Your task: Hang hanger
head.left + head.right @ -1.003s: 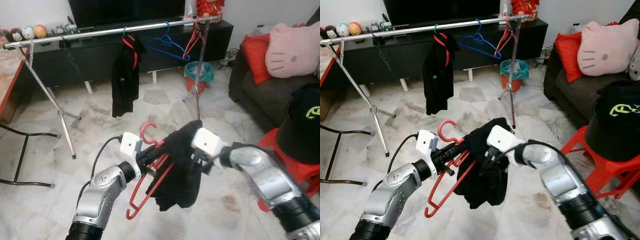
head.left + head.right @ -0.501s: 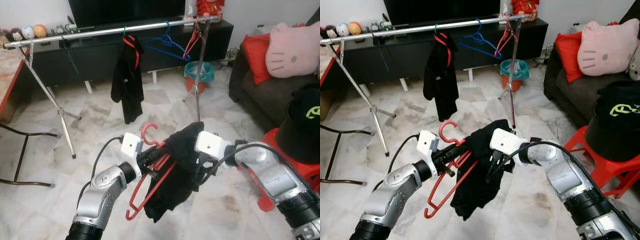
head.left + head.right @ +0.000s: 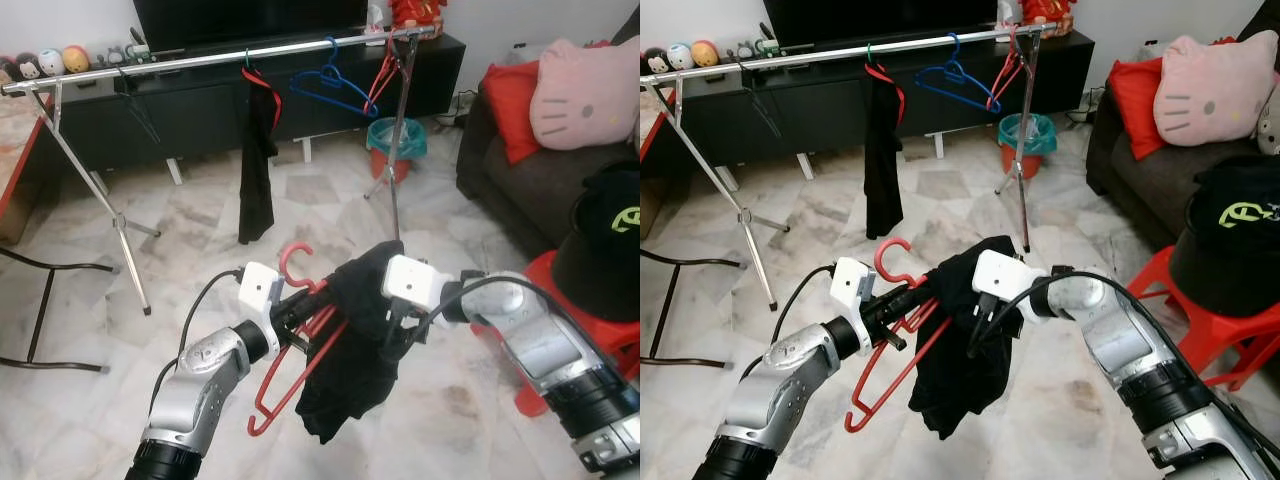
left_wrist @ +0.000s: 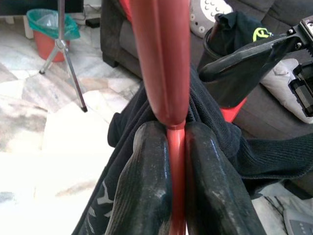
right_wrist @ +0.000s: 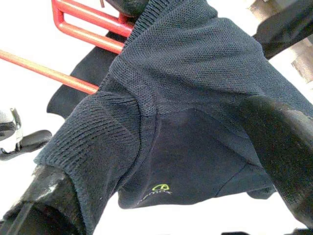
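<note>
The left gripper (image 4: 176,147) was clamped tight on the red hanger (image 3: 300,350), both black fingers (image 4: 146,186) pinching the thin stem just under the hook, out in front of the robot and low over the marble floor (image 3: 200,220). The black garment (image 3: 355,350) sat draped over the hanger's right shoulder. The right gripper (image 5: 161,161) had its fingers spread apart with the knit cloth lying between them, not pinched shut that I could see.

What changed over the last second: the right arm pulled the cloth out and down, then swung back in toward the hanger, and the garment dropped from a bunch into a longer hanging fold. On the far rail (image 3: 200,62), the black shirt (image 3: 257,150) already hung there turned edge-on and looked narrower.

My read: the dressing step was only partly done, and the hanger was well apart from the rail, so the carry and hooking were still ahead.
</note>
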